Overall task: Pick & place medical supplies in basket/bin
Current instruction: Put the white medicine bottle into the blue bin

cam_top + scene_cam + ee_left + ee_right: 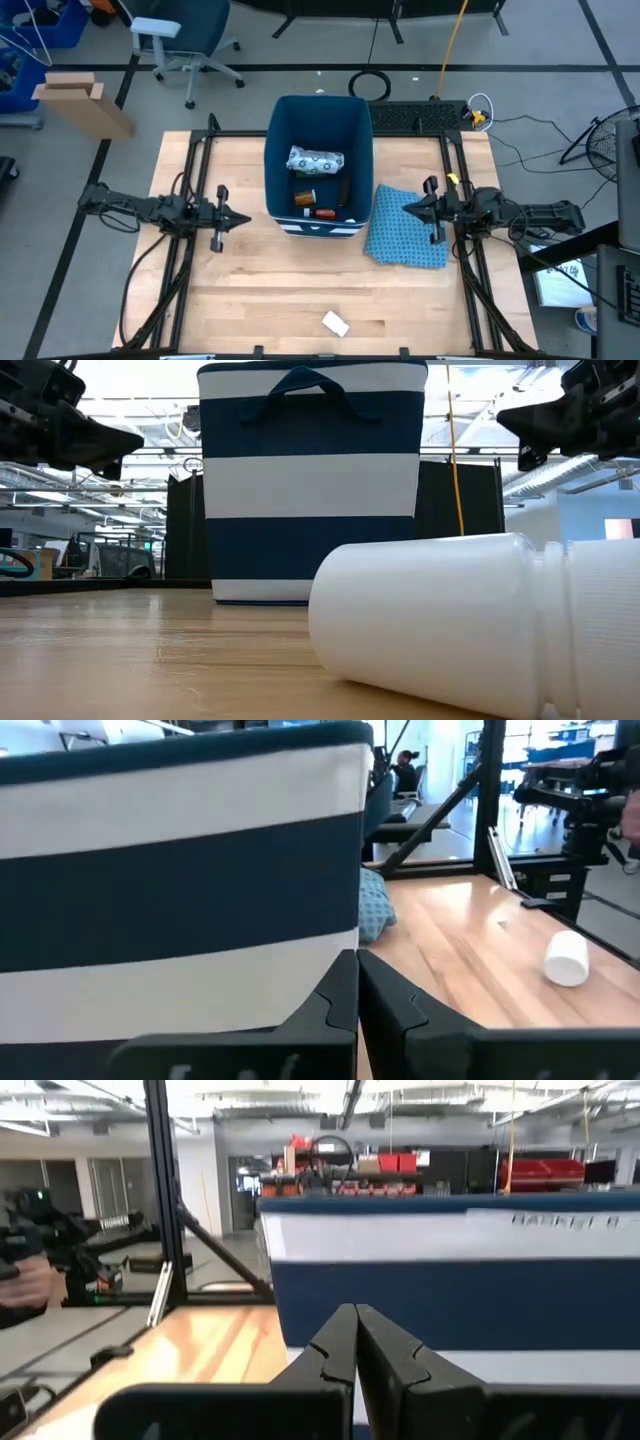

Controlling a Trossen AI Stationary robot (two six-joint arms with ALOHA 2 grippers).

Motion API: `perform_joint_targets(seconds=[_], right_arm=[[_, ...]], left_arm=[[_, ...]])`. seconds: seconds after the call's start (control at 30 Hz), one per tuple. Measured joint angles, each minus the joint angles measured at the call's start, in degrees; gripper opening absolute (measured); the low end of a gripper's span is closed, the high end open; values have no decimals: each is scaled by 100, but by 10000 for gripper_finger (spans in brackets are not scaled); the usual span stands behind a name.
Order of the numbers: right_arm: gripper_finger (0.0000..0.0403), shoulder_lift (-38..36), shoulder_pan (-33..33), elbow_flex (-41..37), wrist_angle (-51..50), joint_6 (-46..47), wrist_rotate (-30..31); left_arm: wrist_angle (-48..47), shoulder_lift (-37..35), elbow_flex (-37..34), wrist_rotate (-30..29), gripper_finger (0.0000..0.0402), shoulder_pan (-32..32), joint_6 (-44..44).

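Note:
The bin (318,140) is a deep dark-blue tub with white bands, standing at the table's far middle. Inside it lie a white speckled packet (316,160), an orange pill bottle (305,197), a red-white tube (322,212) and a dark item (343,188); I cannot make out a green box. A small white bottle (335,322) lies on its side near the table's near edge, large in the low view (440,620). My left gripper (245,218) hovers shut, left of the bin. My right gripper (405,208) hovers shut, right of it, above the blue patterned cloth (405,228).
The blue patterned cloth (375,910) lies flat against the bin's right side. Black frame rails (190,200) run along the table's left and right sides. Bare wood (300,280) spreads between the bin and the white bottle (567,958). A person's hand (25,1285) shows beyond the table.

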Motion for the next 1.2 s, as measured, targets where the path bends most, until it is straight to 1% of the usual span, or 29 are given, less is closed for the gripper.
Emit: perform_joint_targets(seconds=[0.23,0.57,0.8,0.93,1.07,1.2], right_arm=[[0,115,2,-4,-101,7,-1],[0,166,2,-13,50,-33,0],[0,166,2,-15,201,-97,-1],[0,168,2,-15,245,-182,2],[0,180,39,-15,800,-288,293],[0,375,273,69,1726,-413,121]], left_arm=[[-33,6,2,20,18,0,44],[-42,6,4,18,3,0,-90],[-44,6,4,-17,29,0,-253],[-47,6,4,-19,31,0,-256],[-48,6,4,-21,32,0,-256],[-50,6,4,-21,32,0,-256]])
